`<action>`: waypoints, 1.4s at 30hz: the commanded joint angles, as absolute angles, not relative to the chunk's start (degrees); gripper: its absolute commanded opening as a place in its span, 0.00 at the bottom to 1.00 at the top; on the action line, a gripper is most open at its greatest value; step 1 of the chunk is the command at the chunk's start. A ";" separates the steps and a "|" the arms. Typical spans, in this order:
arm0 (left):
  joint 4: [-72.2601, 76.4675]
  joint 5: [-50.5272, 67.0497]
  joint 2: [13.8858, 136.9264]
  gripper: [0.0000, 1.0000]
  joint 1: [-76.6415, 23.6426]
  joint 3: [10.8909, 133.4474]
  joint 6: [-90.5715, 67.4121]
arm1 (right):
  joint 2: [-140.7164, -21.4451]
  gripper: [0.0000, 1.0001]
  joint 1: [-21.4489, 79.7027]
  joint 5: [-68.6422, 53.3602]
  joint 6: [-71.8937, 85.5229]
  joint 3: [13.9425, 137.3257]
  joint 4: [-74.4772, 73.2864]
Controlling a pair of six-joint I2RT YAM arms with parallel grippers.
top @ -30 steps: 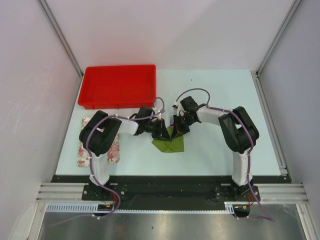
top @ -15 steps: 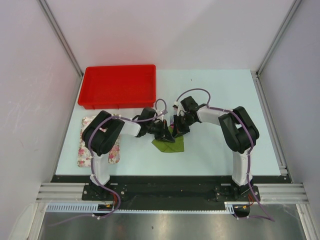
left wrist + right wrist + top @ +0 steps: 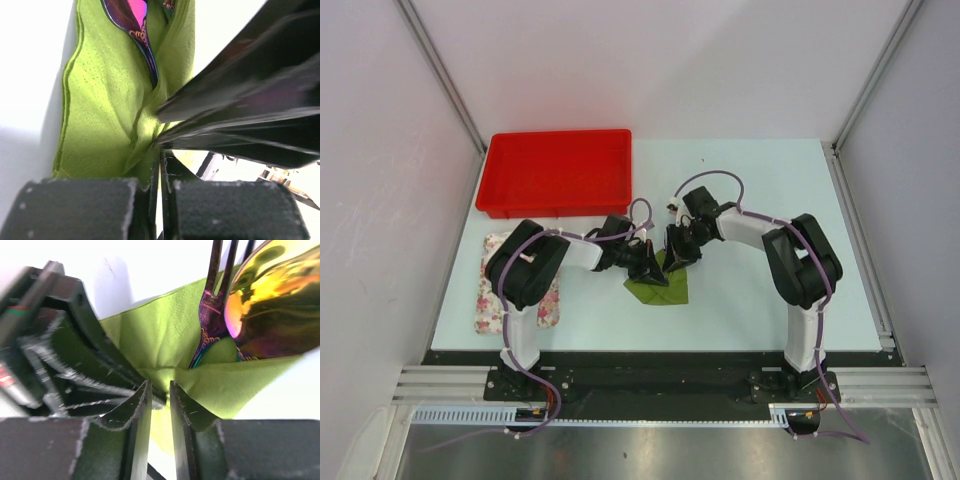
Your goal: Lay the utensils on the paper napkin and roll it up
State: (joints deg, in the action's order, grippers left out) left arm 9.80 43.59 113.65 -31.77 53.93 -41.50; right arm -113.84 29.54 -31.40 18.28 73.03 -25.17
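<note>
— While clamped from the left side like this, could easily tear. Shut tight on a fold of the paper napkin (image 3: 662, 291) with the left gripper (image 3: 646, 266). Closed to a slit with the right gripper (image 3: 161, 396), with no paper caught in it.
— Agreed. Pulling apart, or rolling out of step, likely to rip thin paper at the pinch.
— Worth watching the utensils (image 3: 250, 305) as well. Tucked in the crease, mid-table: pink-purple fork (image 3: 212, 305) beside golden spoon (image 3: 272, 295), with heads past the napkin's edge.
— So tilting or lifting the fold may slide them out onto the table (image 3: 760, 190). Slick metal, loose wrap.
— Also crowded, with both grippers nearly touching across the fold. Could collide.
— Best kept low, slow, together.
</note>
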 commanded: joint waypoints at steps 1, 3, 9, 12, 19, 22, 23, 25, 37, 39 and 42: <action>5.80 38.94 116.19 0.00 -32.34 54.23 -39.20 | -108.81 0.26 28.83 -29.71 17.23 76.29 -26.72; 5.80 39.11 116.10 0.00 -32.34 54.23 -39.11 | -108.72 0.25 29.09 -29.36 16.96 76.03 -27.51; 5.98 39.20 116.19 0.00 -32.34 54.23 -39.20 | -109.95 0.20 29.53 -28.39 16.26 74.45 -28.04; 5.98 39.20 116.19 0.00 -32.34 54.32 -39.11 | -111.09 0.19 29.79 -27.43 15.91 74.00 -26.98; 6.77 39.64 115.58 0.00 -32.43 53.97 -38.94 | -116.10 0.14 29.45 -25.93 14.68 74.44 -25.84; 6.68 39.55 115.75 0.00 -32.52 53.88 -38.94 | -117.16 0.12 29.18 -25.58 14.50 74.44 -25.75; 6.59 39.55 115.75 0.00 -32.43 53.96 -38.94 | -117.07 0.12 29.35 -25.23 14.24 74.27 -25.93; 6.50 39.46 115.93 0.00 -32.43 54.05 -39.02 | -116.98 0.10 29.44 -24.09 14.06 74.09 -26.37; 21.71 44.73 106.70 0.19 -32.34 49.13 -43.94 | -117.42 0.06 29.71 -23.29 12.66 72.95 -27.51; 21.97 45.26 106.70 0.19 -32.87 49.31 -44.64 | -117.42 0.06 29.62 -23.73 12.57 72.95 -27.42; 22.15 44.91 108.10 0.18 -33.49 48.96 -45.26 | -117.42 0.06 29.36 -24.26 12.48 73.04 -27.33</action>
State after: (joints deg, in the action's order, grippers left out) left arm 18.48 44.12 109.38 -32.40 49.19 -43.72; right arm -115.20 29.63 -28.51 15.31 74.02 -25.32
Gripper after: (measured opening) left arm 0.186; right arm 0.061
